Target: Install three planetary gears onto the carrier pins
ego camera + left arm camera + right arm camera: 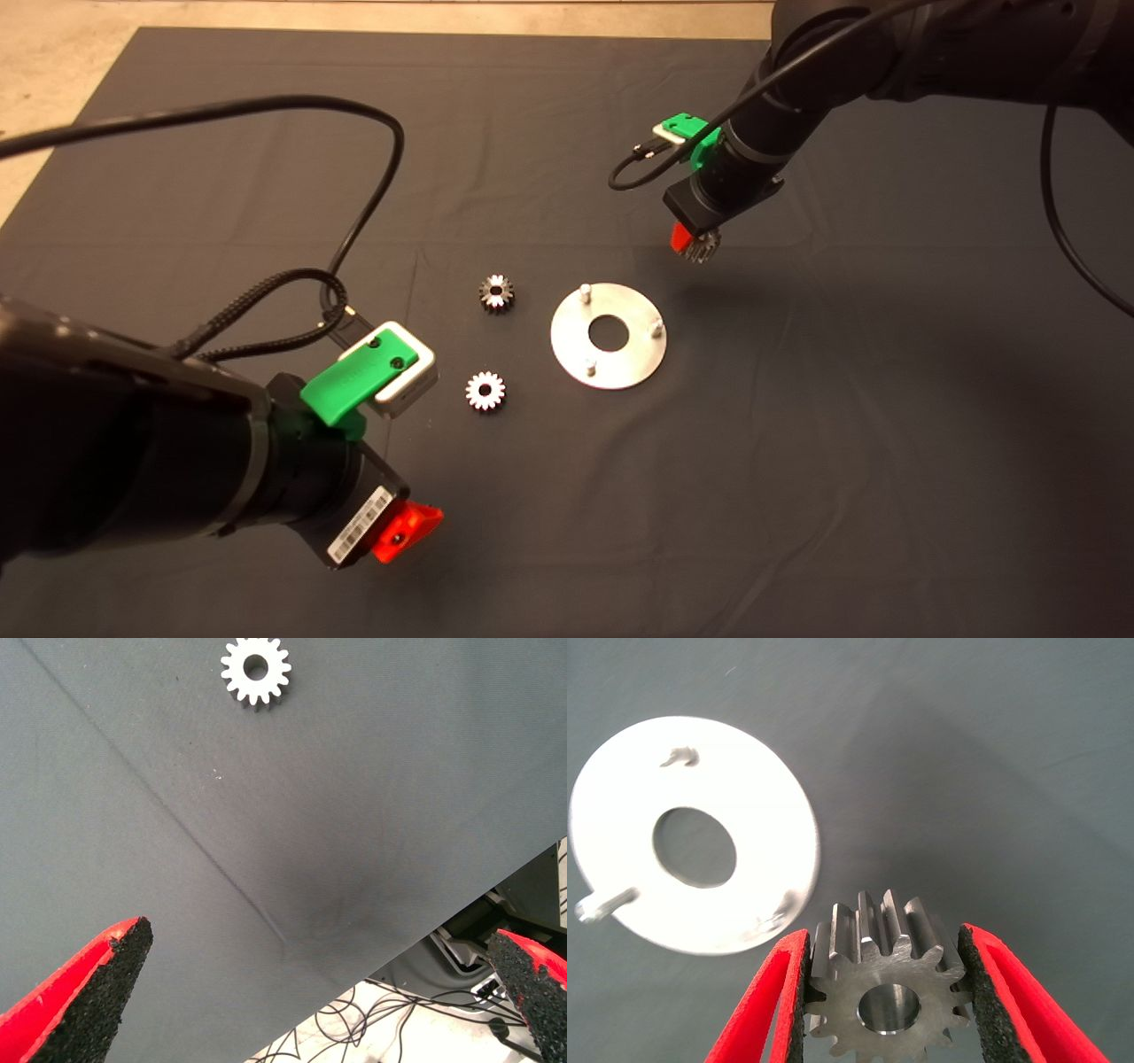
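Presently, right gripper (884, 992): jaws pinching one planetary gear (886, 985) between the black pads, bore facing the wrist camera, teeth clean and silver-grey; held in the air above the mat, just off the far right edge of the disc.
Left gripper (310, 992): jaws spread wide with nothing between them; hovering over the near left part of the mat.
Second gear (485, 390): lying flat on the mat, left of the disc, bright toothed rim, open bore; nearest the left gripper.
Third gear (497, 292): lying on the mat, farther back, left of the disc, apart from the second gear.
Disc (638, 350): flat, round, shiny silver, large centre hole, resting on the surface between the two arms.
Carrier pins (585, 291): three short upright pegs around the centre hole, all bare; no gear seated on any.
Obstructions: none between held gear and disc.
Mat (797, 487): dark cloth with a faint crease.
Cables (354, 221): black leads loop above the mat from both wrists.
Floor (372, 1028): visible past the mat's edge, with loose wires.
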Motion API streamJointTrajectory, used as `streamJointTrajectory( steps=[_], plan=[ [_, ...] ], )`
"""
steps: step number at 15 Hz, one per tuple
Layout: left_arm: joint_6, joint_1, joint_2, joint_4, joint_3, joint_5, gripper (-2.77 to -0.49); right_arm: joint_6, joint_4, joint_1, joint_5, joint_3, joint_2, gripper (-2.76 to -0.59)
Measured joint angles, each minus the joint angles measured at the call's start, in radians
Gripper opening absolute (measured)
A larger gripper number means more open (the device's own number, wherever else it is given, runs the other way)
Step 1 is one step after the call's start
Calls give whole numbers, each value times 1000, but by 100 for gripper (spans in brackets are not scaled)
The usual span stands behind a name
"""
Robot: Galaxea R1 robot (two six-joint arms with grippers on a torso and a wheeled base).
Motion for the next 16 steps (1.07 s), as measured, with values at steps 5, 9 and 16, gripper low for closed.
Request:
streamJointTrajectory(
  steps=[5, 9, 16],
  plan=[
    [0, 0, 2, 0, 0, 0, -49, 0, 55, 0, -7, 89, 6, -231],
    [0, 0, 2, 0, 0, 0, -49, 4, 66, 0, -50, 179, 3, -232],
    [0, 0, 2, 0, 0, 0, -49, 4, 41, -23, -67, 248, -13, -231]
  ],
)
